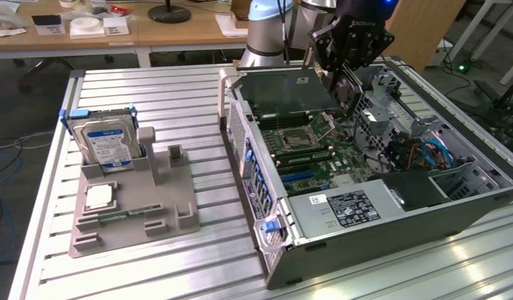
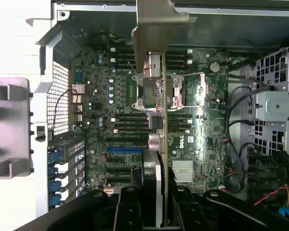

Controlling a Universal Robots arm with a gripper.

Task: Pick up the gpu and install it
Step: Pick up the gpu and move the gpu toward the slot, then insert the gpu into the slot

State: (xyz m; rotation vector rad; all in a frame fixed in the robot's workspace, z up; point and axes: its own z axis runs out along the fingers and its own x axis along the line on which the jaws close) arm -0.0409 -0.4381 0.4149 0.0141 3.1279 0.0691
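Gripper (image 1: 338, 74): fingers part-closed on graphics card (image 1: 283, 94) edge above computer case (image 1: 381, 247); card light, stiff, fragile, best held by bare edge.

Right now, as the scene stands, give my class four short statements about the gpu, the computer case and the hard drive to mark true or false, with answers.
1. The gripper holds the gpu above the open computer case. True.
2. The gpu is seated in a slot on the motherboard. False: it hangs above the board, gripped between the fingers.
3. The hard drive stands upright in the gray holder, on the exterior view's left. True.
4. The computer case has its side panel on. False: the side is open and the motherboard is in plain view.
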